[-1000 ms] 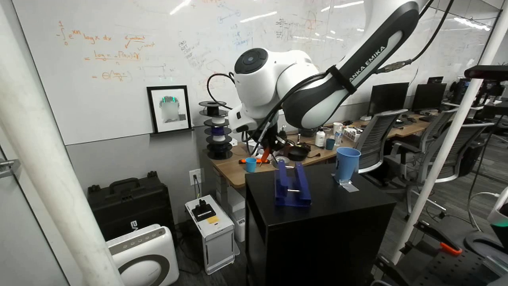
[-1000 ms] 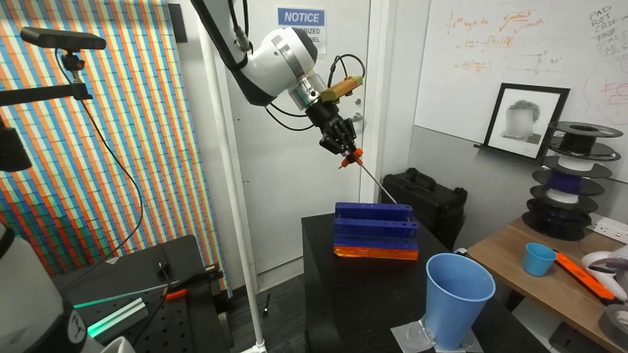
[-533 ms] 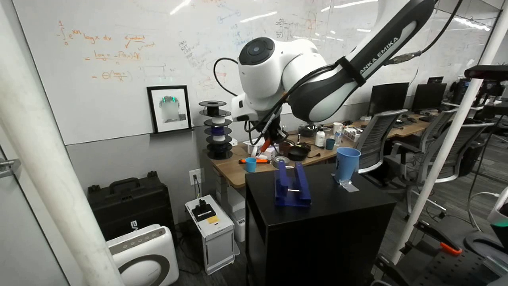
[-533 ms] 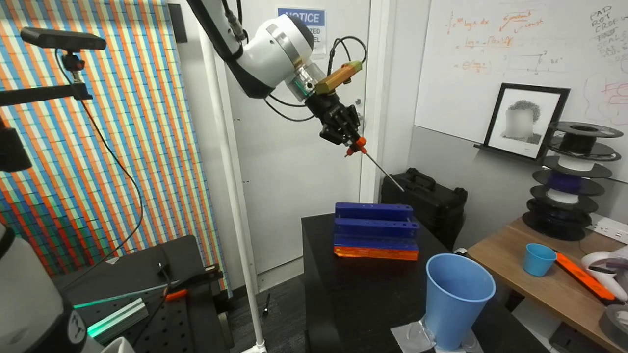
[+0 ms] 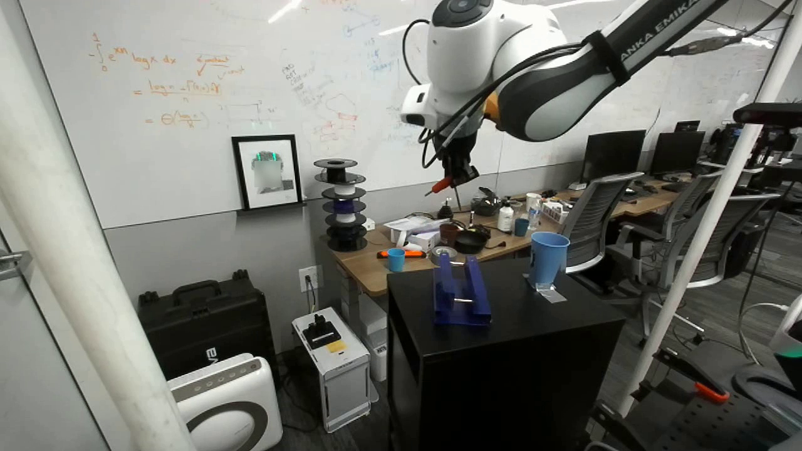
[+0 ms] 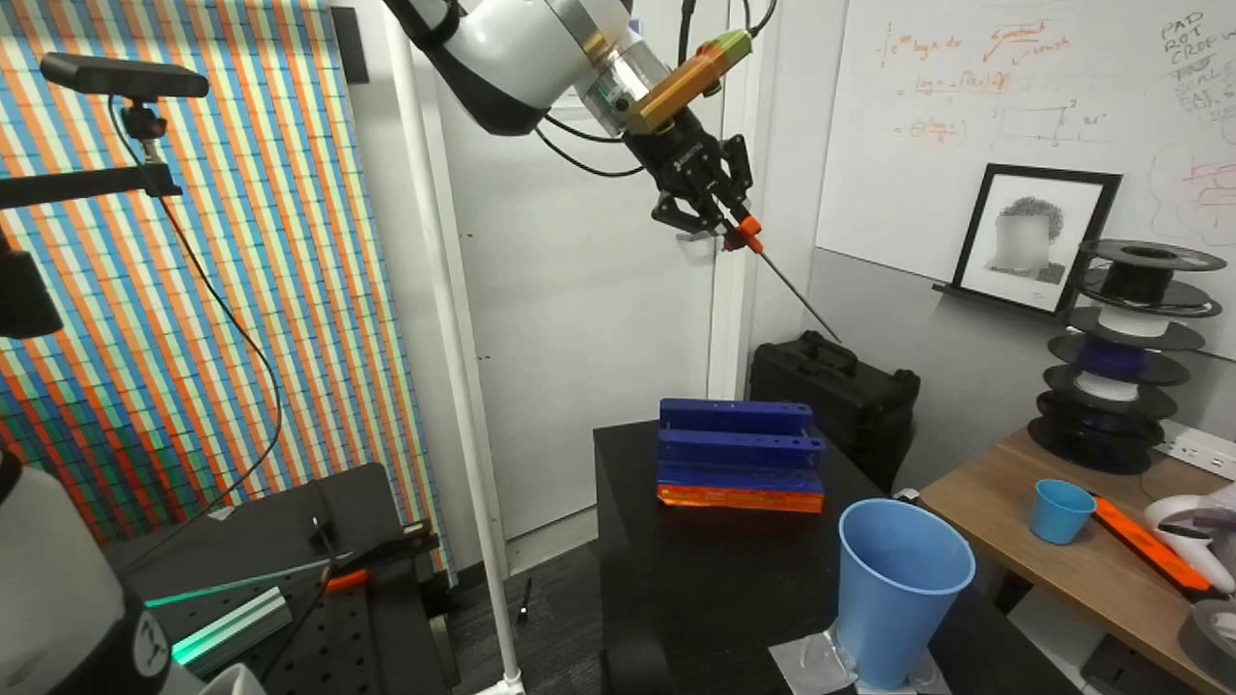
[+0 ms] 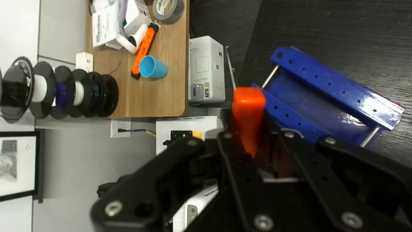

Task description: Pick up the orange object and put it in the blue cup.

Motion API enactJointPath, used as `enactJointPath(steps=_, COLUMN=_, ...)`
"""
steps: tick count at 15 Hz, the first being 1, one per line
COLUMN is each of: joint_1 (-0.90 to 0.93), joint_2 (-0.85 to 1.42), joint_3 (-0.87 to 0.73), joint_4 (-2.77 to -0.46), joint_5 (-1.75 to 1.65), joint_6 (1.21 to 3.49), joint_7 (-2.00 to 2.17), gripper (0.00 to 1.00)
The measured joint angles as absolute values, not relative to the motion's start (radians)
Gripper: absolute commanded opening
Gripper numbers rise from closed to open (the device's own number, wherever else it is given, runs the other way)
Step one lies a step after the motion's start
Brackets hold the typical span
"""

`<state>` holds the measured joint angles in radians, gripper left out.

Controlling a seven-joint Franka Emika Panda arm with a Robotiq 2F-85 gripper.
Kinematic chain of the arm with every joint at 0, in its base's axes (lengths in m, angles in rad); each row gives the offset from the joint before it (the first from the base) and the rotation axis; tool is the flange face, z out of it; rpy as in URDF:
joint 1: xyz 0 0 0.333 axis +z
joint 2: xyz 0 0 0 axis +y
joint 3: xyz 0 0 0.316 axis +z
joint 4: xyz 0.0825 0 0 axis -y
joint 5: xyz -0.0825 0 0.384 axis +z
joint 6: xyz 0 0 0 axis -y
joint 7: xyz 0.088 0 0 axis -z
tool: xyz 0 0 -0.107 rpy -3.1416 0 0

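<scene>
My gripper (image 6: 731, 224) is shut on the orange object (image 6: 749, 233), high above the black cabinet. In the wrist view the orange object (image 7: 248, 108) sits between the finger pads, with a thin metal shaft running out from it. In an exterior view its orange-red end (image 5: 441, 185) sticks out beside the gripper (image 5: 459, 178). The shaft tilts downward, and its tip is in the air. The tall light-blue cup (image 6: 903, 589) stands upright at the near part of the cabinet top. It also shows in the other exterior view (image 5: 547, 260), and is out of the wrist view.
A dark blue boxy holder (image 6: 739, 449) stands on the black cabinet (image 5: 501, 338), below the gripper; it shows in the wrist view (image 7: 334, 90). A small light-blue cup (image 6: 1060, 512) stands on the wooden desk (image 6: 1014, 569). A white pole (image 6: 454, 338) rises near the arm.
The arm has lifted and swung over, carrying the orange object up and away from the blue holder. The shaft tip, at the holder before, is now well above it. The cup has not moved.
</scene>
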<state>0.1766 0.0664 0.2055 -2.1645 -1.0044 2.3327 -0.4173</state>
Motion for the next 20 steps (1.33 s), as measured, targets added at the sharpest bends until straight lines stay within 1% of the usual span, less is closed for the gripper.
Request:
enactJointPath(steps=6, joint_1=0.093, joint_2=-0.036, joint_3=0.102, joint_4=-2.305, joint_5=-0.823, joint_6=2.459, joint_7=-0.431, gripper=0.12)
enactJointPath(steps=11, joint_1=0.073, joint_2=-0.099, joint_3=0.062, joint_4=-2.377, joint_5=-0.791, joint_6=2.460, joint_7=-0.409, gripper=0.12)
enactJointPath(steps=20, joint_1=0.065, joint_2=-0.188, joint_3=0.043, joint_4=-2.480, joint_5=-0.749, joint_6=2.419, joint_7=-0.354, gripper=0.12)
